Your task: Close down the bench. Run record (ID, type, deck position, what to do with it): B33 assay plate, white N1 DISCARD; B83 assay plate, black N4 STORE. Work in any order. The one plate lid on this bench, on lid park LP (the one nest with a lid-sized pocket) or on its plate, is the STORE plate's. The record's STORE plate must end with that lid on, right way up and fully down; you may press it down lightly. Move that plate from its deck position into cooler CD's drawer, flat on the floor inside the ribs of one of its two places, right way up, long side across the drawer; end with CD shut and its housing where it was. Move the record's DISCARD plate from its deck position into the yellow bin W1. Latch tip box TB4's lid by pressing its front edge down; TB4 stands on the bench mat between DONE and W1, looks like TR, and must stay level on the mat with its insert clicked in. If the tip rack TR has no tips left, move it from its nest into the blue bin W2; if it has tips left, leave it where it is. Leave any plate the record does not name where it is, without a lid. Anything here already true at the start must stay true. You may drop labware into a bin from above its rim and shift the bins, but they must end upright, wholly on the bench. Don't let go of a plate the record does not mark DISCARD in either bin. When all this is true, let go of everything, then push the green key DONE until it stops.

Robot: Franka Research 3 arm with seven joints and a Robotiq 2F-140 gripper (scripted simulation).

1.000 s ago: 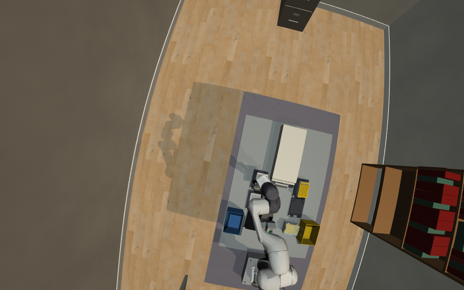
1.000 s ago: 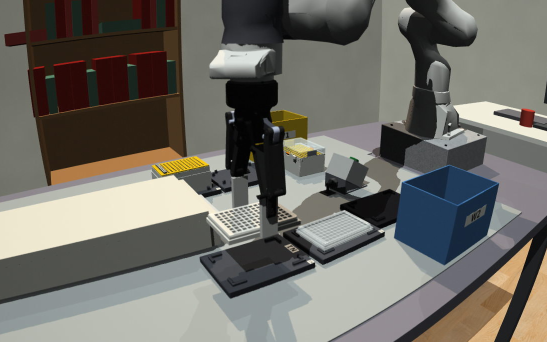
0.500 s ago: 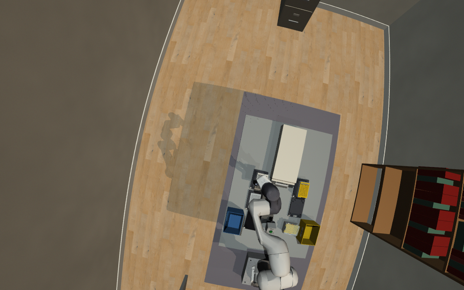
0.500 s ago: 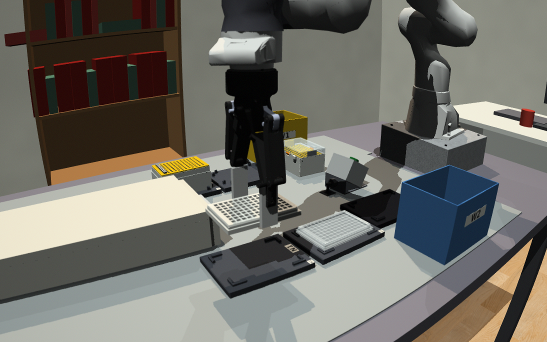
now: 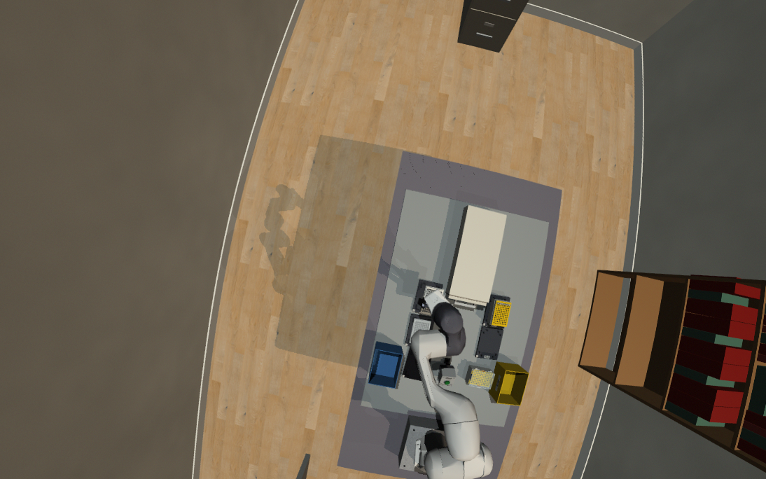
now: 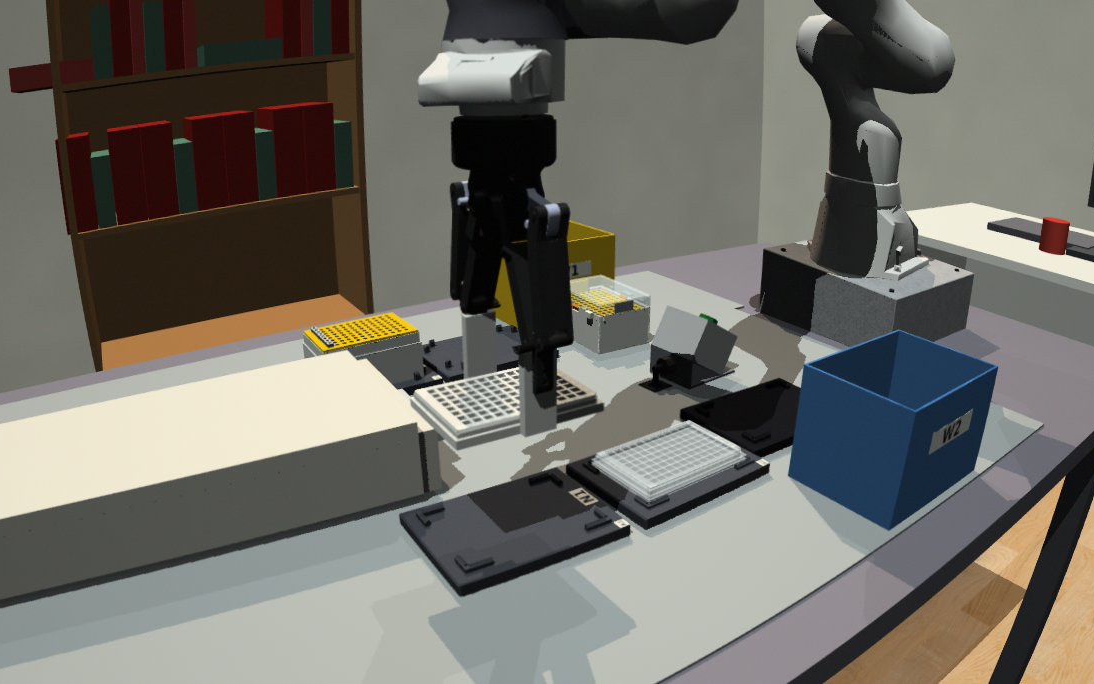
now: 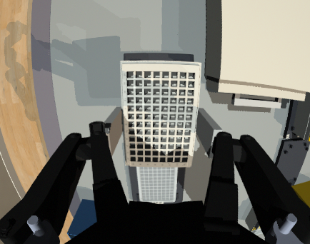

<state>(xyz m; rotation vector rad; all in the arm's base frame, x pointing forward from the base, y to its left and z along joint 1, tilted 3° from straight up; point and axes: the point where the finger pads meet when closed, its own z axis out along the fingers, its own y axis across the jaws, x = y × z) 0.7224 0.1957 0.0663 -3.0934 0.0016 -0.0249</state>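
Note:
My gripper (image 6: 508, 382) is shut on the white assay plate (image 6: 504, 404) across its short sides and holds it level in the air. The plate hangs above and behind the bare N1 nest (image 6: 512, 518), close to the cooler's end. In the wrist view the plate (image 7: 160, 113) sits between my fingers. The yellow bin W1 (image 6: 589, 250) stands behind the gripper, partly hidden by it. A clear lid or plate (image 6: 668, 459) lies on the nest beside N1. A black square, which may be the black plate (image 5: 489, 341), lies next to the blue bin W2.
The cream cooler CD (image 6: 168, 459) is shut at the left. Blue bin W2 (image 6: 895, 425) stands at the right front. Tip rack TR (image 6: 361, 336), tip box TB4 (image 6: 610, 310) and the DONE key block (image 6: 691, 344) stand behind. The arm base (image 6: 865, 289) is at the far right.

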